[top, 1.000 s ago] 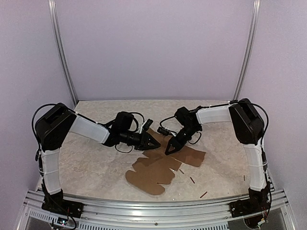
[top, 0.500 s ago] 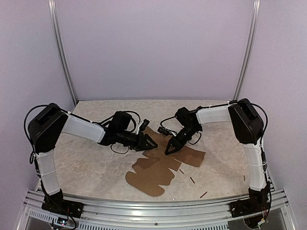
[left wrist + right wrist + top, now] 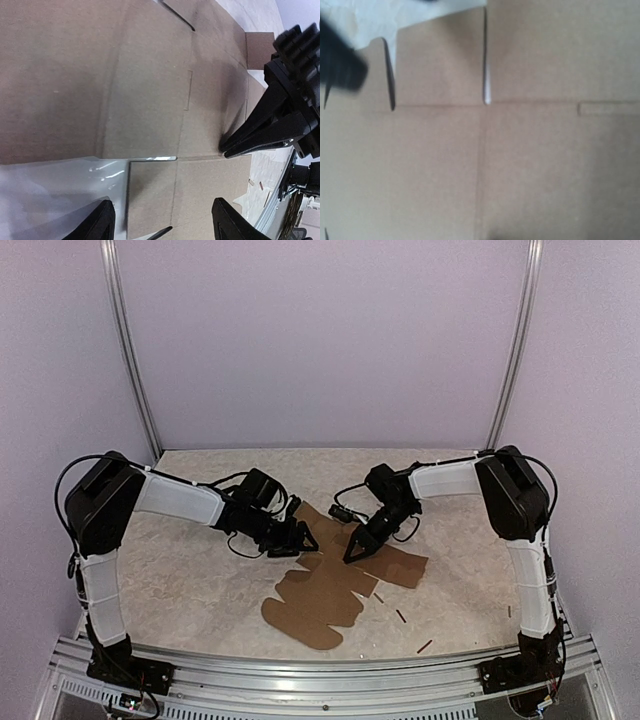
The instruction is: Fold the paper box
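Cardboard sheet (image 3: 320, 602) lies flat on the table (image 3: 190, 590), dark sticks (image 3: 425, 646) near its right side. Left wrist and top external views show the right gripper (image 3: 223, 148), tips pressed together on it — left gripper (image 3: 298, 542) spread over its edge.

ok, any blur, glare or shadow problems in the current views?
Top external: sharp, evenly lit, soft shadows only. Left wrist: paper box fairly sharp, specular glare on the table at its edge, dark shadow under the right pincer. Right wrist: soft throughout, with a dark out-of-focus smear at upper left.
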